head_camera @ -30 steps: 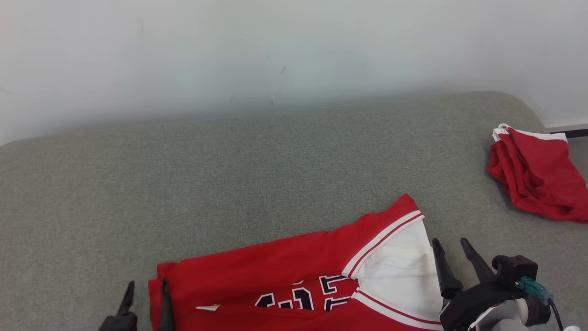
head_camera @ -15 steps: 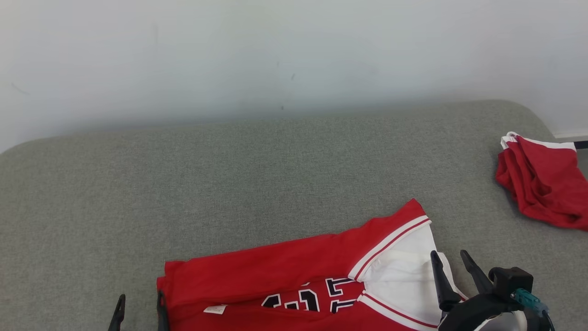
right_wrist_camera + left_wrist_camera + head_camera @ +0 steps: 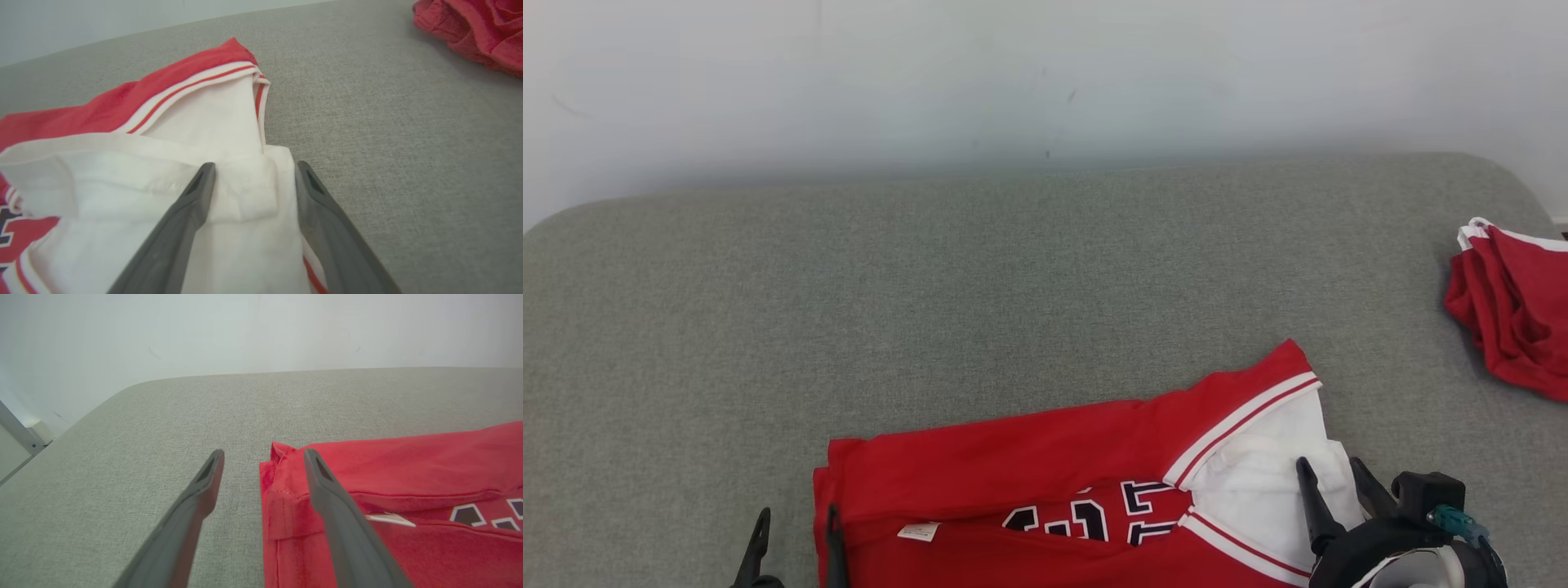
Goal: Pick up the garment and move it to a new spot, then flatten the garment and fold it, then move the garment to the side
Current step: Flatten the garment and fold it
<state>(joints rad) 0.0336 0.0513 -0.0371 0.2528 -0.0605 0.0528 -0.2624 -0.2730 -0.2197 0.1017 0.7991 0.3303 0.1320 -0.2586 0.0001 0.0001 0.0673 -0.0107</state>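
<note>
The garment (image 3: 1029,465) is a red jersey with white trim and dark lettering, lying folded on the grey padded surface (image 3: 1013,286). My left gripper (image 3: 798,514) is open at its left end. In the left wrist view the left gripper (image 3: 264,454) straddles the red hem (image 3: 282,490), one finger over the cloth and one over the padding. My right gripper (image 3: 1329,465) is open at the garment's right end. In the right wrist view the right gripper (image 3: 255,165) has one finger over the white part and one at its right edge, over the padding. Neither gripper holds anything.
A second red garment (image 3: 1511,318) lies crumpled at the far right of the padded surface, also seen as a red heap (image 3: 478,28) in the right wrist view. A pale wall (image 3: 1045,73) stands behind. Bare grey padding stretches beyond and left of the jersey.
The head camera has shifted, so the whole picture has slid right. Both grippers' jaws have spread a little wider and sit lower in the view. The jersey lies as before.
</note>
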